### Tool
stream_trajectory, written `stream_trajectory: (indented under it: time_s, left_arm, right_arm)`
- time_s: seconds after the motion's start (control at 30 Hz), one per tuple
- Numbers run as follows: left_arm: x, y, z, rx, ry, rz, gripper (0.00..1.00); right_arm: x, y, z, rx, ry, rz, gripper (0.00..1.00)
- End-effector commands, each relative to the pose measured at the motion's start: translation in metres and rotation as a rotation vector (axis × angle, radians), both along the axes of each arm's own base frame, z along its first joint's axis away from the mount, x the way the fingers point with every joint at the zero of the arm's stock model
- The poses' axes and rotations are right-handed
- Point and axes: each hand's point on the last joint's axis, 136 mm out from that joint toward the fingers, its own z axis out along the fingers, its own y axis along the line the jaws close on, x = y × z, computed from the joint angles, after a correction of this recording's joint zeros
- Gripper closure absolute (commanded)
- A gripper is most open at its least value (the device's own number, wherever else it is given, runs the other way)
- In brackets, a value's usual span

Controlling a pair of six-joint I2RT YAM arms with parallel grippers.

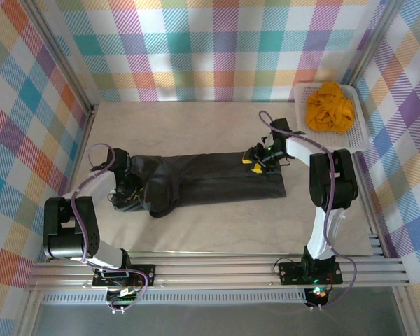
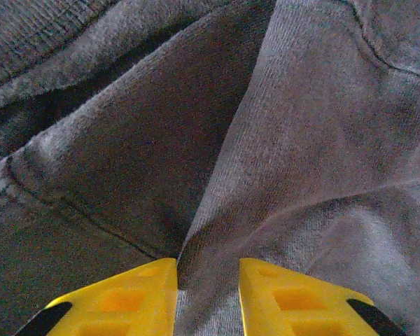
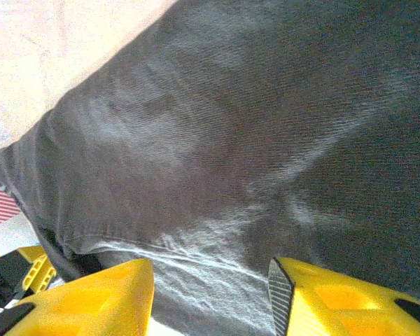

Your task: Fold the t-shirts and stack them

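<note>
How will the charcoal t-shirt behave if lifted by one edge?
Probably floppy: the charcoal t-shirt creases and bunches into a ridge at the left gripper. It would likely drape and unfold, since its folded layers lie loose. The knit texture looks grippy, not slippery.

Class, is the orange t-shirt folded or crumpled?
Crumpled: the orange t-shirt sits bunched in a lumpy heap inside the white basket.

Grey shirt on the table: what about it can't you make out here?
- Top view: left end of the charcoal t-shirt hidden under the left arm.
- Right wrist view: whether the jaws pinch it; fabric between them runs off the bottom edge.
- Top view: mustard t-shirt is bunched in the basket, shape unreadable.
</note>
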Motion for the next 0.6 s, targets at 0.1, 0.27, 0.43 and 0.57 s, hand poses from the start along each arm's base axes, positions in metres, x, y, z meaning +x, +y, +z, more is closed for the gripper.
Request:
stream_trajectory:
  time_s: [0.1,0.27,0.43,0.57]
  left_arm:
    - [0.009,0.016,0.000,0.070,-0.023,-0.038,0.72]
    - [0.008,0.017,-0.004,0.083,0.002,-0.059,0.71]
    - [0.007,0.015,-0.004,0.076,-0.007,-0.066,0.87]
    - [0.010,0.024,0.016,0.127,-0.048,-0.041,1.00]
  right_arm:
    - [-0.006,-0.011,-0.017,-0.062,0.060,-0.001,0.52]
    - [-0.006,-0.013,-0.021,-0.075,0.073,-0.005,0.52]
    - [-0.006,-0.015,-0.026,-0.090,0.087,-0.005,0.52]
    - [-0.012,-0.018,-0.036,-0.117,0.122,-0.001,0.53]
